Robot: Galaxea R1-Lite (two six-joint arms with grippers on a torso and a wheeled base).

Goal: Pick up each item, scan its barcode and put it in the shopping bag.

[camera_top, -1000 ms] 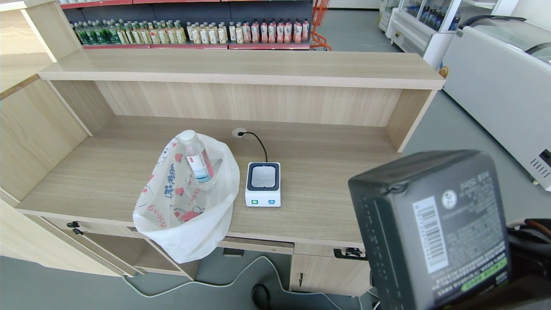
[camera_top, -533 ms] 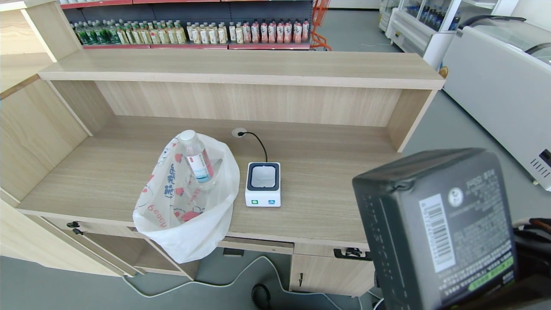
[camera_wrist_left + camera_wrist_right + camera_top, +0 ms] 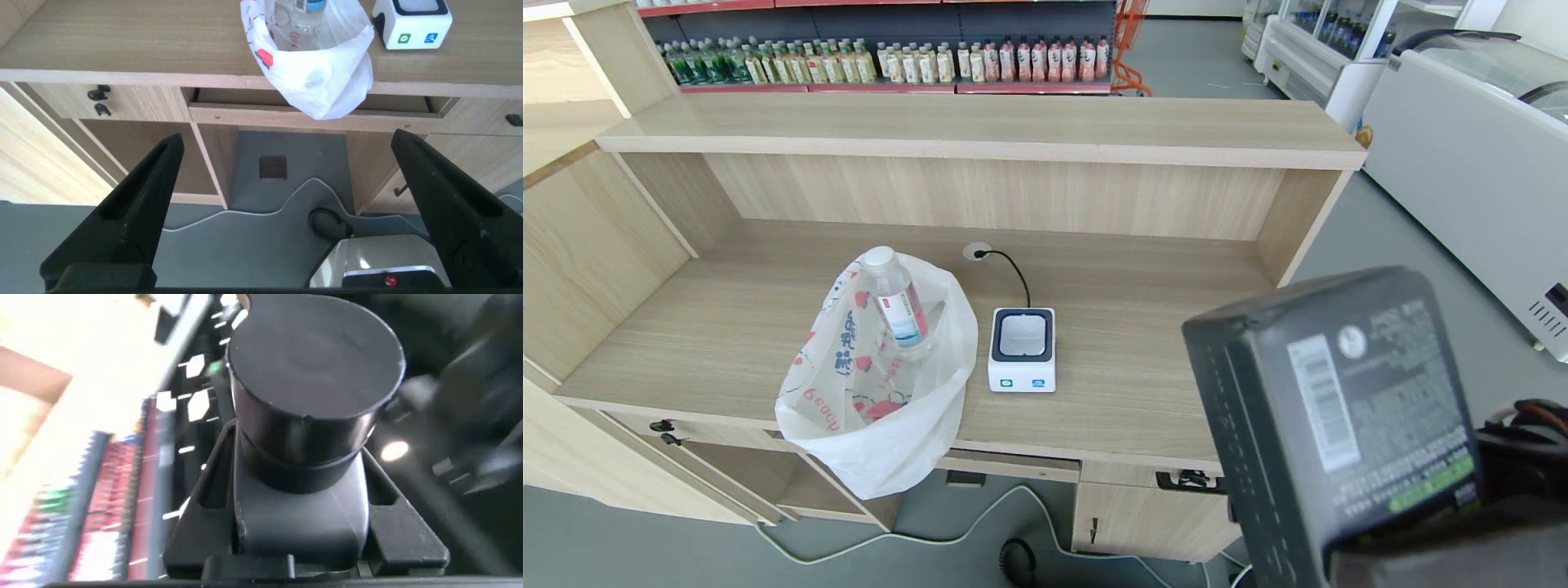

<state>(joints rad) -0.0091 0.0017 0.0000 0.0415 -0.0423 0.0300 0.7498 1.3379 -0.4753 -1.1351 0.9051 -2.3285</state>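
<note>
Barcode label [image 3: 1327,414] on black bottle [image 3: 1388,384], tight in right gripper [image 3: 298,518] (left gripper [image 3: 286,145] agape)

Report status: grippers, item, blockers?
Left gripper open, low before the counter. Right gripper shut on black container, raised right of scanner. Nothing between them; water bottle in shopping bag.

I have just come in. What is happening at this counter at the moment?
The right gripper holds a dark container in the air, its barcode toward the head camera, not yet at the scanner. A water bottle stands in the shopping bag beside the scanner on the counter. The left gripper hangs open, low before the counter.
</note>
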